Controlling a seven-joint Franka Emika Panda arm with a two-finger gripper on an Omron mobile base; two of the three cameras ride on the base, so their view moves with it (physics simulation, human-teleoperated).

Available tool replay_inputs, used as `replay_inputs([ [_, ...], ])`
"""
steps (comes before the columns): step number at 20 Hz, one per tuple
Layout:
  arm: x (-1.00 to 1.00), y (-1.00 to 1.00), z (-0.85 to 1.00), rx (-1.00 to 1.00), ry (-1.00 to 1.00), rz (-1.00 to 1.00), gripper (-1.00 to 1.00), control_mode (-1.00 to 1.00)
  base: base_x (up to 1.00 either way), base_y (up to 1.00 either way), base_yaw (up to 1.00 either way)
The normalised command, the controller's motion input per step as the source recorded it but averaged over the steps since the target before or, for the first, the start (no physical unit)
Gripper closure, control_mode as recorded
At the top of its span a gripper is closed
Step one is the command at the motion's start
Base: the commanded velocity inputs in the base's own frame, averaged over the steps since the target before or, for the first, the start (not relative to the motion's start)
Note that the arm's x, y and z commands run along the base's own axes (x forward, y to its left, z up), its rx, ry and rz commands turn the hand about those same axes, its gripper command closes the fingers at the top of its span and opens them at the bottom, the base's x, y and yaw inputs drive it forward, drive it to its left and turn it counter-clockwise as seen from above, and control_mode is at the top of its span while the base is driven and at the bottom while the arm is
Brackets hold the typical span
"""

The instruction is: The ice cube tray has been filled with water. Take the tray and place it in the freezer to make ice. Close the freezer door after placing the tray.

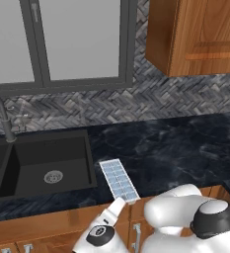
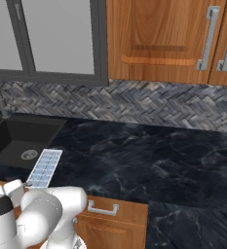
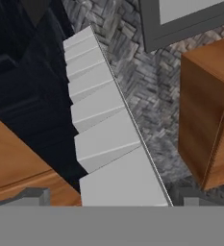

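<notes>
- Left base view: ice cube tray held lower centre above the dark counter, just right of the sink, near end at the front edge. Cells hold water.
- Right base view: tray lower left, overhanging the edge.
- Hand view: tray's underside close; gripper jaws apart, tray held between them. Risk: tilted grasp spills water.

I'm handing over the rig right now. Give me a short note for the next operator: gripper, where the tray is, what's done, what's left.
Gripper: jaws apart, low at the counter's front edge, holding the near end of the ice cube tray.
Tray: held above the black counter, just right of the sink, water in its cells.
Done: tray grasped and lifted.
Left: carry the tray to the freezer, place it, close the freezer door.
</notes>
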Motion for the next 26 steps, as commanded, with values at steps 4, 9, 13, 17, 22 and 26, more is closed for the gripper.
replay_inputs([
  [4, 0.19, -0.19, 0.16, 0.00, 0.00, 0.01, -1.00, -1.00, 0.00, 0.00, 0.00],
  [9, 0.21, -0.17, 0.01, 0.00, 0.01, 0.02, -1.00, -1.00, 0.00, 0.00, 0.00],
  [13, 0.05, -0.06, 0.00, 0.00, 0.01, 0.02, 1.00, -1.00, 0.00, 0.00, 0.00],
  [17, -0.04, 0.00, 0.06, 0.00, 0.00, 0.04, 1.00, -1.00, 0.00, 0.00, 0.00],
  [22, -0.21, 0.00, 0.46, 0.00, 0.00, 0.04, 1.00, -1.00, 0.00, 0.00, 0.00],
  [26, -0.11, 0.00, 0.87, 0.00, 0.00, 0.01, 1.00, -1.00, 0.00, 0.00, 0.00],
])
